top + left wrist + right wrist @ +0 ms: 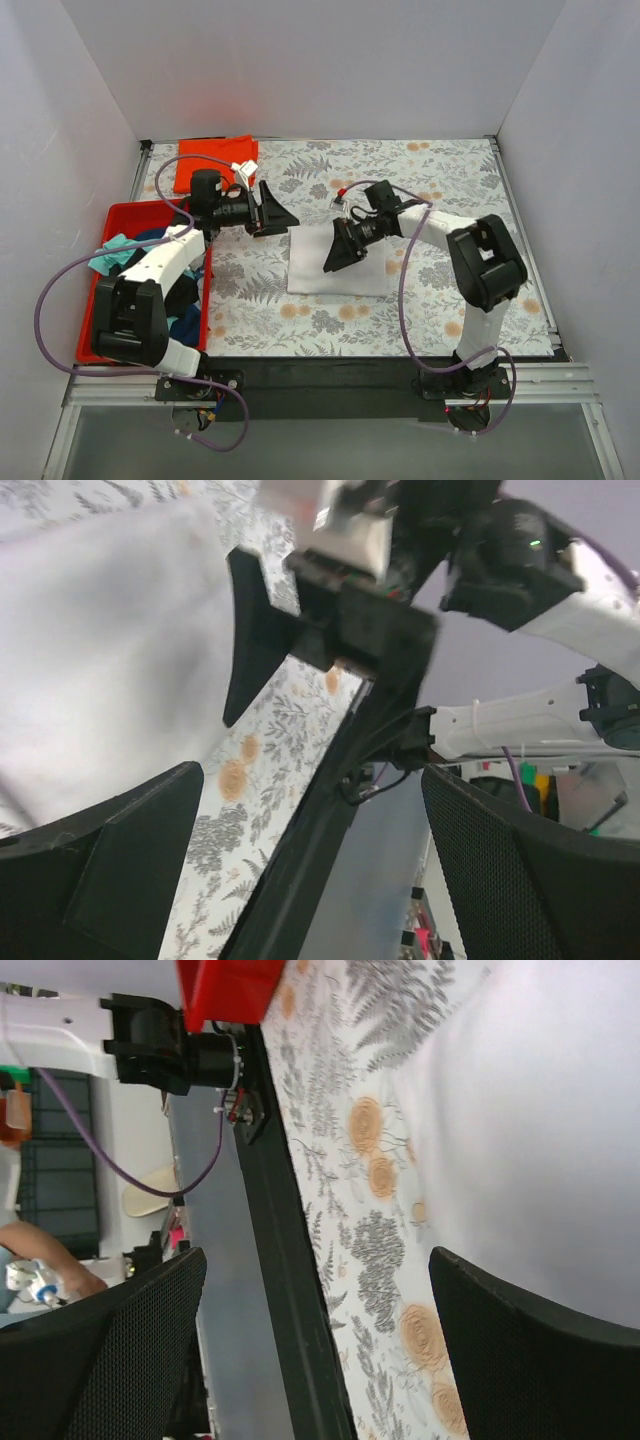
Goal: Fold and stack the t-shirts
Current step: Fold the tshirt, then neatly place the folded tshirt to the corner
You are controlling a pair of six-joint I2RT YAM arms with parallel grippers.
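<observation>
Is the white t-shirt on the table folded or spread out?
Folded: the white t-shirt lies as a compact rectangle on the floral cover, with no sleeves or collar showing. Layer count: cannot tell.

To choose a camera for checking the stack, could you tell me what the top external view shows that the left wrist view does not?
Top external only: the folded orange-red t-shirt at the back left and the red bin holding more tees. Left wrist only: the open left gripper's mesh pads up close. Both: the white t-shirt, the floral covering and the right arm.
</observation>
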